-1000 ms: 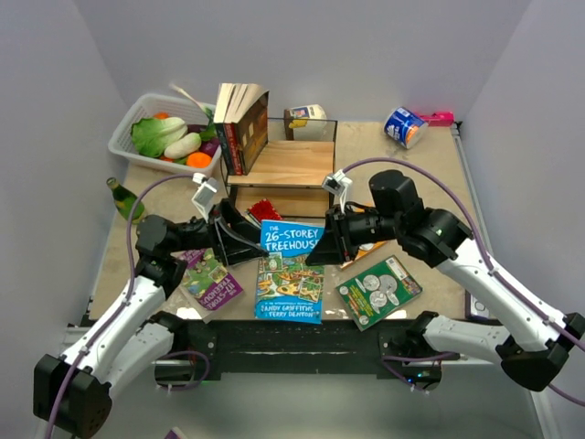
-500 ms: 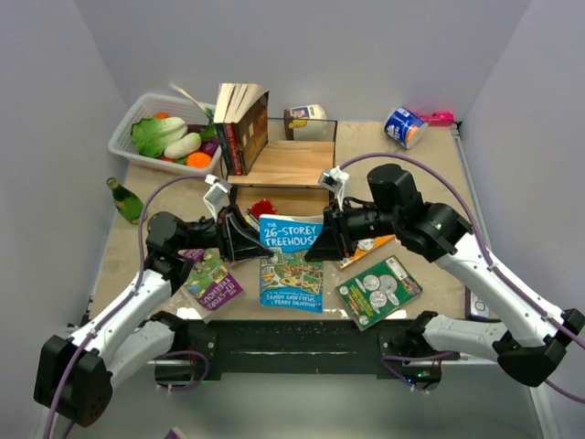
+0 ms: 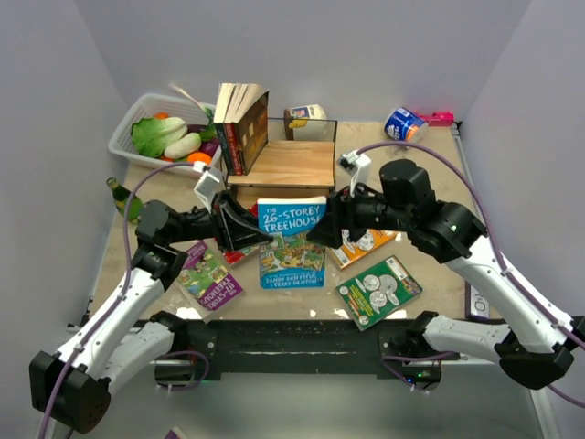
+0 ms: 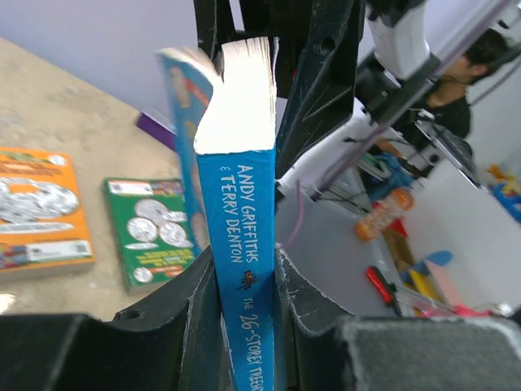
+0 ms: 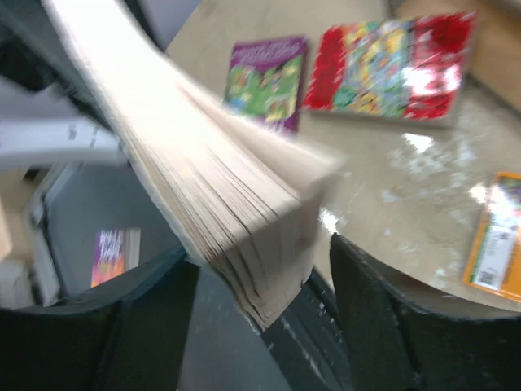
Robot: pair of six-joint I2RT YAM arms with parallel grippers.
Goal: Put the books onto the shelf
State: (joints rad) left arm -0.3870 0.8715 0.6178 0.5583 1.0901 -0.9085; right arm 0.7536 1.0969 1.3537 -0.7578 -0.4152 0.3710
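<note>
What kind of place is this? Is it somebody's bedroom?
Probably a robot test lab, not a bedroom. Plain walls box in one table, two robot arms are mounted at its near edge, and the props are mixed: books, a basket of vegetables.

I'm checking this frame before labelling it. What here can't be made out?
- Top view: the red book is mostly hidden under the left gripper.
- Top view: the shelf has its lower board mostly covered by the lifted blue book.
- Left wrist view: the spine title runs off the bottom edge.
- Right wrist view: motion blur leaves every cover unreadable.
</note>
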